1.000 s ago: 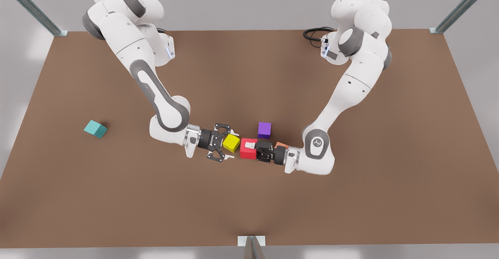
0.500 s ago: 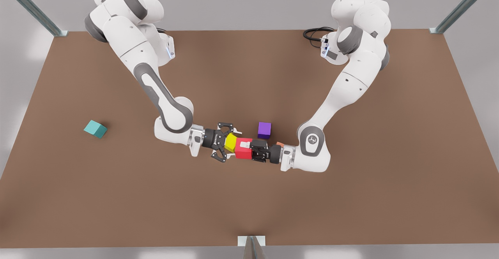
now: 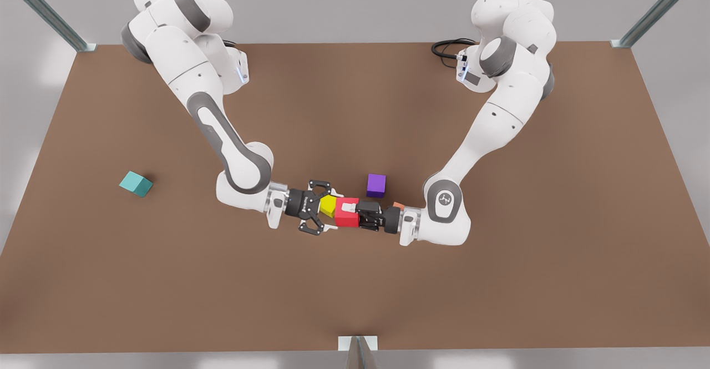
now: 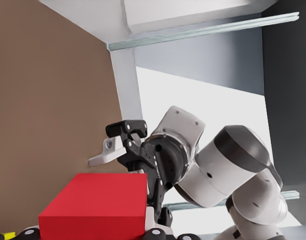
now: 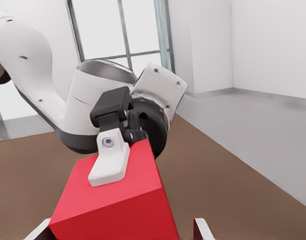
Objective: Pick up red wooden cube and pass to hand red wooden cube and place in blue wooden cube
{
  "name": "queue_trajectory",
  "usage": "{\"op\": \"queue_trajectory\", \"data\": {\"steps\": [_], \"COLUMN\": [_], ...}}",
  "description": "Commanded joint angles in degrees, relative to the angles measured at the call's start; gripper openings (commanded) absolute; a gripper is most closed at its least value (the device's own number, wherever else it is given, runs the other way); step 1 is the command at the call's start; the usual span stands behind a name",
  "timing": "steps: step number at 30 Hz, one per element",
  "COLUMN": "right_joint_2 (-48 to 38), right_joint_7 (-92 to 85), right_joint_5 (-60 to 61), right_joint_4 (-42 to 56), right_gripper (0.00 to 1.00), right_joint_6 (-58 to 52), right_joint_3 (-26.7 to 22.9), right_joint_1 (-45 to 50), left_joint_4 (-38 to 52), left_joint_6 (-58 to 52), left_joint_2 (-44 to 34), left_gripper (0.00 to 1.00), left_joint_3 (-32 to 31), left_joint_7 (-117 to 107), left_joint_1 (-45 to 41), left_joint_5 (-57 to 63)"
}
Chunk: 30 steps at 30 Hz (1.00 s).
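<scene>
You are viewing a handover near the middle of the brown table (image 3: pixel 499 280). The left gripper (image 3: pixel 351 212), on the arm at the front view's right, is clamping the red wooden cube (image 3: pixel 346 217), one white pad lying flat on a face. The right gripper (image 3: pixel 328 208) is facing it with fingers spread wide, straddling the cube's other end; you cannot tell whether they are touching it. A yellow cube (image 3: pixel 326 205) is showing just behind. The blue wooden cube (image 3: pixel 136 183) is resting well apart, toward the front view's left. A purple cube (image 3: pixel 376 185) is sitting near. A round emblem (image 3: pixel 445 198) is marking the left arm's joint, unreadable. Grey walls, metal struts (image 3: pixel 44 11) and windows (image 5: pixel 122 30) are enclosing the table.
</scene>
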Motion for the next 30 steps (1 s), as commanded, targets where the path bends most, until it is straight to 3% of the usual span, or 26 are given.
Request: {"op": "queue_trajectory", "data": {"steps": [1, 14, 16, 18, 30], "right_joint_2": [0.3, 2.4, 2.4, 2.4, 2.6], "right_joint_7": [-0.5, -0.3, -0.4, -0.6, -0.3], "right_joint_5": [0.2, 0.7, 0.6, 0.7, -0.5], "right_joint_4": [0.4, 2.1, 2.1, 2.1, 3.5], "right_gripper": [1.00, 0.98, 0.83, 0.58, 0.52], "right_joint_6": [-0.1, 0.0, -0.1, 0.0, 0.0], "right_joint_3": [0.1, 0.3, 0.3, 0.3, 0.2], "right_joint_1": [0.2, 1.7, 1.6, 1.6, 1.4], "left_joint_4": [0.1, 1.5, 1.5, 1.5, 1.5], "left_joint_6": [-0.7, 0.6, 0.5, 0.5, 0.3], "left_joint_2": [-0.1, 0.8, 0.8, 1.0, 1.5], "left_gripper": [0.58, 0.57, 0.57, 0.57, 0.55], "left_joint_3": [0.0, -1.2, -1.2, -1.2, -1.2], "left_joint_7": [-2.5, -8.4, -8.4, -8.2, -7.8], "left_joint_1": [0.0, -0.8, -0.8, -0.8, -0.8], "left_joint_5": [-0.6, -3.1, -3.1, -3.1, -3.0]}}
